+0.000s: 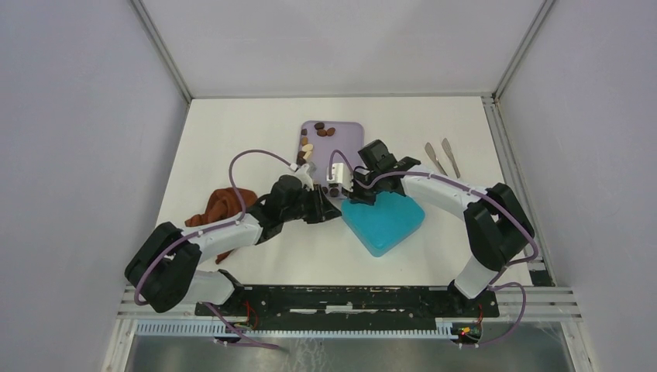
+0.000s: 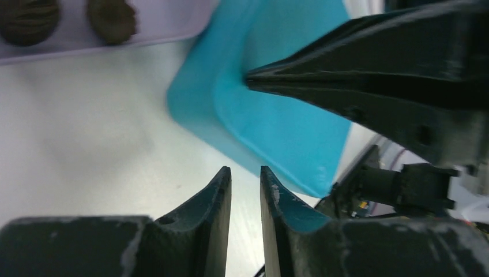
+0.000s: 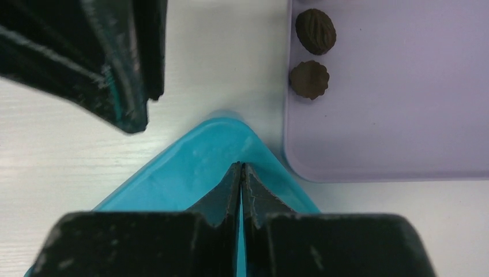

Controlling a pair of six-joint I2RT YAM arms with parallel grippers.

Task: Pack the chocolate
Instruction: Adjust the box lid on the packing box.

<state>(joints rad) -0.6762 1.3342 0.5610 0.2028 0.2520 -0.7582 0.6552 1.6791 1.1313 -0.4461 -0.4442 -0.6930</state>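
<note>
Ridged dark chocolate (image 3: 309,79) on smooth lilac tray (image 3: 403,127), ahead of right end effector (image 3: 241,168), pressed together; left end effector (image 2: 245,173) narrowly parted.

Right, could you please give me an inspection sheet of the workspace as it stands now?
Surface: white table, evenly lit.
Job's things: chocolate pieces, dark and cream, lying on the lilac tray; teal box just in front of the tray, its inside not showing.
Clutter: reddish-brown cloth bunched at the left, partly under the left arm; two metal utensils at the far right.
Grippers: left pincer narrowly open with nothing in it, beside the box's corner; right pincer shut, tips over the box's corner.
Cables: purple cables loop along both arms; no snag seen.
Surroundings: pale walls on three sides; metal frame rails and a dark beam along the front edge.
</note>
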